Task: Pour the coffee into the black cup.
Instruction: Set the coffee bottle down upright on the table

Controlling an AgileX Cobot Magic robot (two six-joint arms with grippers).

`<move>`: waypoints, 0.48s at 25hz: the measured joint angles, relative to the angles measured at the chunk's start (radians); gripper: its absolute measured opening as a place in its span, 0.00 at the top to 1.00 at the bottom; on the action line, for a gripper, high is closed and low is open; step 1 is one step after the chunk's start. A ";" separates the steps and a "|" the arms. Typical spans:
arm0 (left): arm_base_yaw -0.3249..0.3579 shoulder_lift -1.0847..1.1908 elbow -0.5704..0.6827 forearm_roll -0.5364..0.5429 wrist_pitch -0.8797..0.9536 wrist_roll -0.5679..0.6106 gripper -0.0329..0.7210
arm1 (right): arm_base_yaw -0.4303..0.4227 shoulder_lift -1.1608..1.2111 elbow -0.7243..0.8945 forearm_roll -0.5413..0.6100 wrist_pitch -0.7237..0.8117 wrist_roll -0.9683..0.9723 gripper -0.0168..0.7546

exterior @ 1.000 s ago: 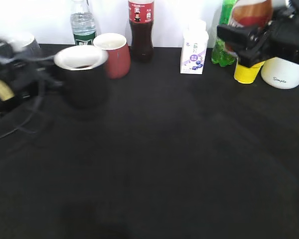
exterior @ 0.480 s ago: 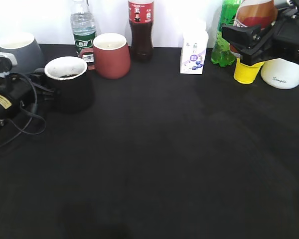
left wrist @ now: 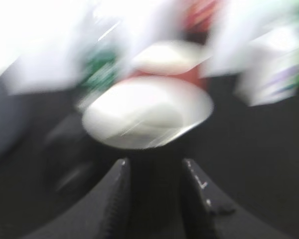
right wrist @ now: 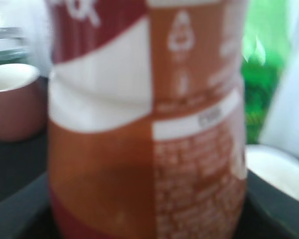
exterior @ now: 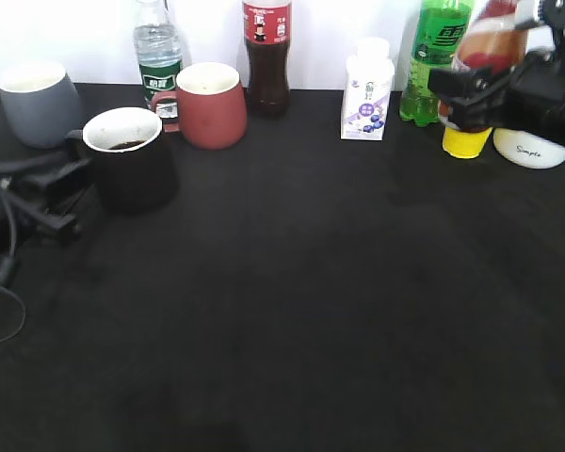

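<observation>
Coffee bottle (exterior: 491,36) held off desk (exterior: 292,311) at far right, tilted, right hand (exterior: 471,94) closed around its body; label fills right wrist view (right wrist: 149,124). Black cup (exterior: 127,169) stands on desk at left, dark liquid inside, handle toward left hand (exterior: 61,193). Left hand: fingers (left wrist: 117,199) spread apart, empty, just short of cup; view blurred.
</observation>
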 joint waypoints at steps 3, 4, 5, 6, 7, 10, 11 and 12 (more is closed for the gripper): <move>-0.089 -0.129 0.001 0.009 0.091 -0.002 0.60 | 0.000 0.096 -0.001 0.022 0.000 -0.063 0.29; -0.095 -0.156 0.001 0.021 0.122 -0.002 0.60 | 0.000 0.138 -0.001 0.026 -0.003 -0.131 0.29; -0.096 -0.168 0.001 0.033 0.132 -0.002 0.60 | 0.000 0.174 -0.001 0.048 -0.016 -0.184 0.29; -0.096 -0.175 0.001 0.040 0.136 -0.002 0.60 | 0.000 0.204 -0.001 0.085 -0.057 -0.205 0.29; -0.096 -0.176 0.001 0.044 0.138 -0.002 0.60 | 0.000 0.233 -0.001 0.128 -0.094 -0.218 0.29; -0.097 -0.193 0.001 0.051 0.140 -0.002 0.60 | 0.000 0.333 -0.001 0.268 -0.212 -0.306 0.29; -0.097 -0.196 0.001 0.051 0.140 -0.002 0.60 | 0.000 0.366 -0.001 0.290 -0.255 -0.315 0.29; -0.097 -0.196 0.001 0.051 0.142 -0.002 0.60 | 0.000 0.383 -0.002 0.297 -0.289 -0.317 0.29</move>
